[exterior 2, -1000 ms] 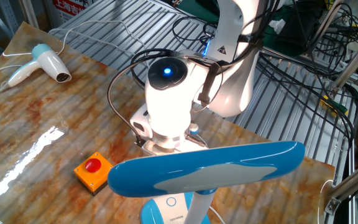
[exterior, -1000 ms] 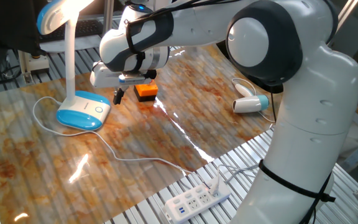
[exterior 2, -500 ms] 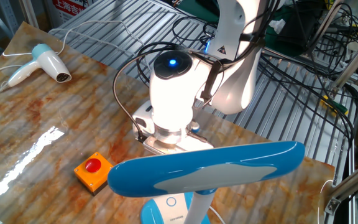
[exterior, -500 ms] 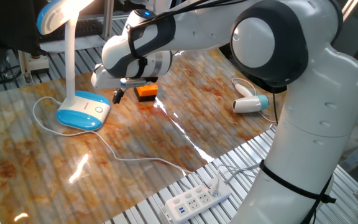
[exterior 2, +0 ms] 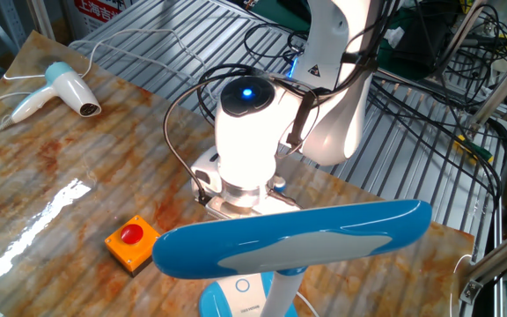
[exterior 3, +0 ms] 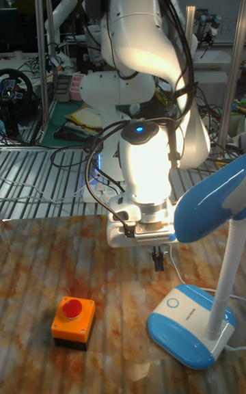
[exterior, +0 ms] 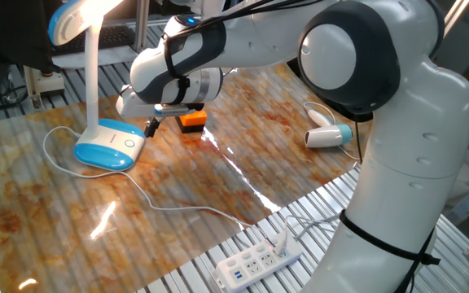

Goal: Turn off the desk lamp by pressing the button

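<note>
The desk lamp stands lit, with its blue-and-white oval base (exterior: 108, 145) on the left of the table, its slim neck (exterior: 92, 73) and its glowing head (exterior: 76, 18). The button (exterior 3: 172, 303) is a faint ring on the base's white top (exterior 3: 188, 319), also seen as the button (exterior 2: 243, 285) below the lamp head (exterior 2: 293, 238). My gripper (exterior 3: 158, 259) hangs above the table just beside the base's near end, a little above the button and apart from it. Its dark fingers are shut together on nothing. In the side view the gripper (exterior: 151, 126) sits at the base's right edge.
An orange box with a red push-button (exterior 3: 73, 322) sits close beside my gripper, opposite the lamp. A white-and-blue hair dryer (exterior: 329, 135) lies at the right. The lamp's thin cord (exterior: 161, 205) runs across the table to a power strip (exterior: 259, 260) at the front edge.
My gripper has hardly moved. Lamp, orange box and hair dryer have not moved.
</note>
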`<state>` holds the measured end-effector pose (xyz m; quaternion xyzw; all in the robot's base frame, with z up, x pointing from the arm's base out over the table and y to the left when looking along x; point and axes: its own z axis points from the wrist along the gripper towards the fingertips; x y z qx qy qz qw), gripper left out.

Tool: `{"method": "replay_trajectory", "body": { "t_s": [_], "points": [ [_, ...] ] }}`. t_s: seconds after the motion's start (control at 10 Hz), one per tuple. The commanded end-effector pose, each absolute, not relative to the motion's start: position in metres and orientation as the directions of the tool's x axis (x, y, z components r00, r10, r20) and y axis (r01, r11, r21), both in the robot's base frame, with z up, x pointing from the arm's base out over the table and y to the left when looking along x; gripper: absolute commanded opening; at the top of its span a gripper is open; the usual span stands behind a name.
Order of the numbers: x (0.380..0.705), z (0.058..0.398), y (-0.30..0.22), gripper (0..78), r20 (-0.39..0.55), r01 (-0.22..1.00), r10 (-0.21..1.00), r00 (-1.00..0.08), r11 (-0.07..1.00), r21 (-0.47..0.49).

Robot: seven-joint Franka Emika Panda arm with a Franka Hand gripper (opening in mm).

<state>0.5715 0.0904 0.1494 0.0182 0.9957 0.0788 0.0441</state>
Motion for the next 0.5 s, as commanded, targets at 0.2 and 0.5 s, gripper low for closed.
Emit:
{"method": "replay_trajectory", "body": {
  "t_s": [0.2, 0.5],
  "points": [
    [0.5827, 0.1504, 0.0949, 0.0, -0.092, 0.029, 0.045, -0.995, 0.986, 0.166],
    [0.5854, 0.1474, 0.0972, 0.0, -0.102, 0.032, 0.049, -0.994, 0.985, 0.169]
  ]
}}
